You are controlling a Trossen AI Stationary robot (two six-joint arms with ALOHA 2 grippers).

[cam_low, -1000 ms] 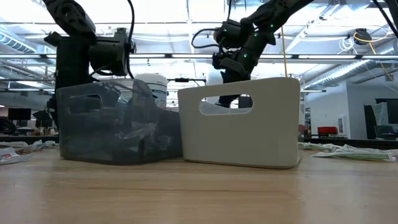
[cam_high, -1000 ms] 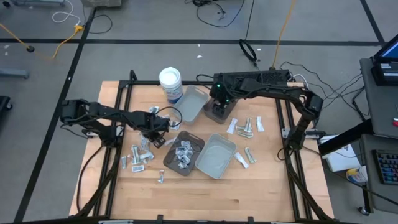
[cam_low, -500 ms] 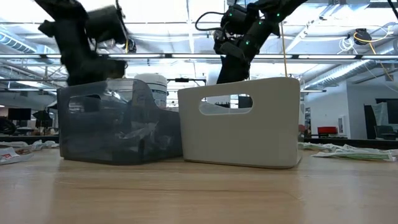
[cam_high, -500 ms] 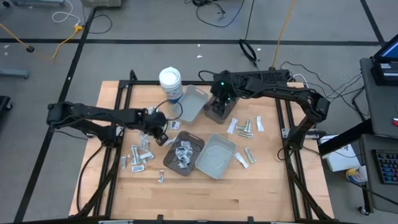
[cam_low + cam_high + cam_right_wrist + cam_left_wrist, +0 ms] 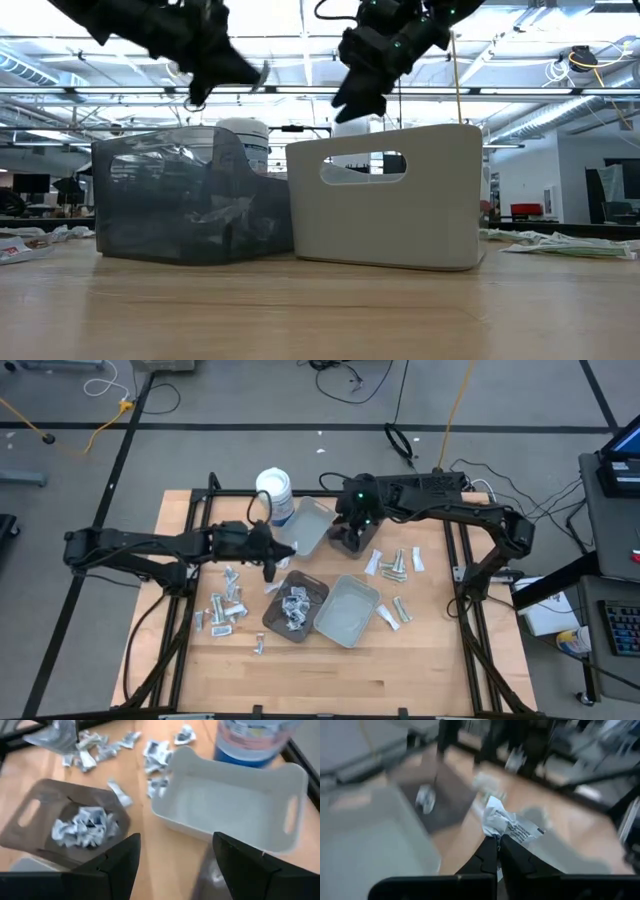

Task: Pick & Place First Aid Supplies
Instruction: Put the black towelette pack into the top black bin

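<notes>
Since the earlier frame my left gripper (image 5: 496, 839) has lifted off the table and swung toward the grey tray (image 5: 296, 606) by the tub, jaws clamped on a crumpled white packet (image 5: 501, 821). I can't read its print; the wrist picture is smeared. My right gripper (image 5: 175, 851) hangs spread, empty, beyond that tray. More packets (image 5: 85, 826) fill the brown tray; others (image 5: 224, 609) lie beside it.

I see crumpled white packet (image 5: 504, 822), black print | brown tray (image 5: 30, 822), white-grey packets (image 5: 85, 827) | pale grey tray (image 5: 235, 802) | white tub (image 5: 275, 488), blue label | light wood table (image 5: 400, 670)
</notes>
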